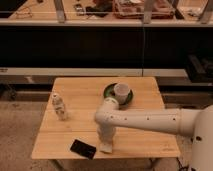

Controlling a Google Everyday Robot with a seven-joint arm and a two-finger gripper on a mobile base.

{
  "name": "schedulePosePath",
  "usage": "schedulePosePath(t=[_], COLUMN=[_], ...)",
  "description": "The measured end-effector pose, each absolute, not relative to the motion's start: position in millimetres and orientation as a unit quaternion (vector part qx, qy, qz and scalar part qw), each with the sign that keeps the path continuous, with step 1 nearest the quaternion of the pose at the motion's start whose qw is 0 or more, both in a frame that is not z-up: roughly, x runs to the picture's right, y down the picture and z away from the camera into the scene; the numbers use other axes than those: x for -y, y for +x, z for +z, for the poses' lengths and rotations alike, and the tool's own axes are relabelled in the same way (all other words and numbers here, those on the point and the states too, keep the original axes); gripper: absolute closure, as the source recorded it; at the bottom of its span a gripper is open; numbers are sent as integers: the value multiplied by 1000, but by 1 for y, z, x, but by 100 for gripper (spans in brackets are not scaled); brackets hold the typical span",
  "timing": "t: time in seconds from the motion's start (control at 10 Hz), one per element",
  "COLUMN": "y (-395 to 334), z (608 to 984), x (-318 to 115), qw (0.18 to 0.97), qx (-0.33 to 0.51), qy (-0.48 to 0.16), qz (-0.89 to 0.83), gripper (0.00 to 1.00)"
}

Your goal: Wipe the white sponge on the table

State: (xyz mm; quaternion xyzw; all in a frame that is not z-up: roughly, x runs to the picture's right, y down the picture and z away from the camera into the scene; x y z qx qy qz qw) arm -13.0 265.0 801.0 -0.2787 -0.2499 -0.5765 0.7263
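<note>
We find the gripper (pixel 106 142) low in the frame, just left of centre, pointing straight down at the near edge of the surface (pixel 80 95). Whether it is clamped or released we cannot tell. The white sponge (pixel 107 148) lies directly under its tip, touching it or nearly so, flat on the wood, so the wipe turns on pressing down and sliding sideways. Its long axis seems to run roughly left to right, though we cannot be sure. The black phone (pixel 83 148) sits just beside it on the left.
</note>
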Motion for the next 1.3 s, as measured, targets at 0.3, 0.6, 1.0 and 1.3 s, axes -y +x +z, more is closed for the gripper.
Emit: schedulePosePath(t=[0.3,0.6,1.0,1.3], y=[-25,6,90,135], z=[817,837,841,835], x=[-234,-194,-166,-172], qw=[731,770,832,855], qx=[246,226,176,156], qy=[-263,-243,-230,-240], qz=[-580,-545,-474,-432], gripper=[100,100,100,100])
